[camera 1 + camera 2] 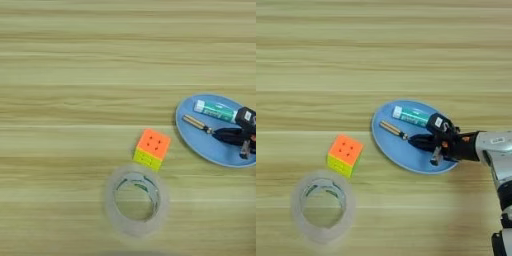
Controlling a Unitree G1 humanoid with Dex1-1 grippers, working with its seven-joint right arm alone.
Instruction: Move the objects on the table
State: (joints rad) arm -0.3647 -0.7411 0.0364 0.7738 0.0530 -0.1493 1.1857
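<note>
A blue oval plate [393, 145] lies right of the middle of the wooden table [381, 60]. On it rest a white tube with a green label [411, 116] and a thin gold-brown stick with a dark tip [392, 129]. My right gripper [423, 131] reaches in from the right over the plate and is shut. Its black fingers are together at the stick's dark tip. The tip is held between them. The orange-and-yellow puzzle cube [345, 154] sits on the table left of the plate, apart from it.
A clear tape ring [322, 204] lies flat near the front edge, below and left of the cube. My silver forearm [496, 150] runs off to the right edge.
</note>
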